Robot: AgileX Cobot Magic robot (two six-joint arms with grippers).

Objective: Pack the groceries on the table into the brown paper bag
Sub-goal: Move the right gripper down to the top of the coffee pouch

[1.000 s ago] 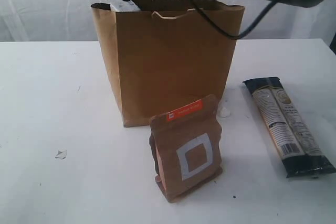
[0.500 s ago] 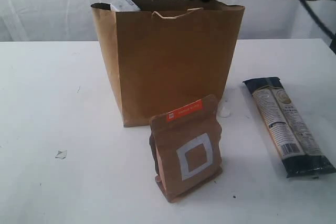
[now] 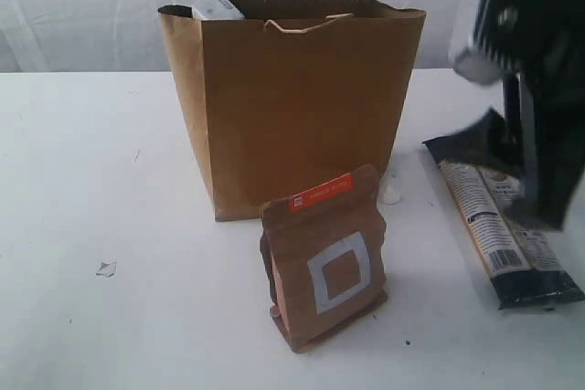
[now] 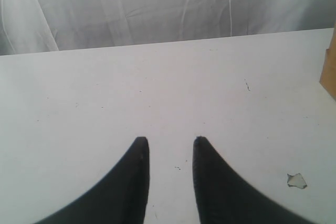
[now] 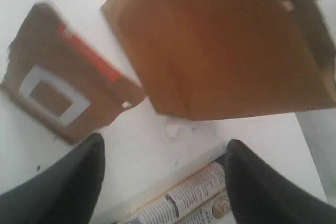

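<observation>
The brown paper bag (image 3: pixel 292 107) stands open and upright at mid-table, also seen in the right wrist view (image 5: pixel 226 45). A pale item (image 3: pixel 218 8) peeks over its back left rim. The brown square-marked pouch (image 3: pixel 324 258) (image 5: pixel 63 93) stands in front of the bag. The long navy-tan packet (image 3: pixel 498 226) (image 5: pixel 194 198) lies flat to the right. My right gripper (image 3: pixel 535 162) (image 5: pixel 165 148) hangs open high above the packet's far end, holding nothing. My left gripper (image 4: pixel 170 141) is open over bare table (image 4: pixel 157 87), far from the groceries.
A small white lump (image 3: pixel 390 194) lies by the bag's right foot. A torn paper scrap (image 3: pixel 106 268) (image 4: pixel 296 180) lies on the left part of the table. White curtain hangs behind the table. The bag's edge (image 4: pixel 331 72) shows at the side of the left wrist view.
My right arm has swung from above the bag's mouth to the right and down over the packet. The groceries, bag and left gripper have not moved.
</observation>
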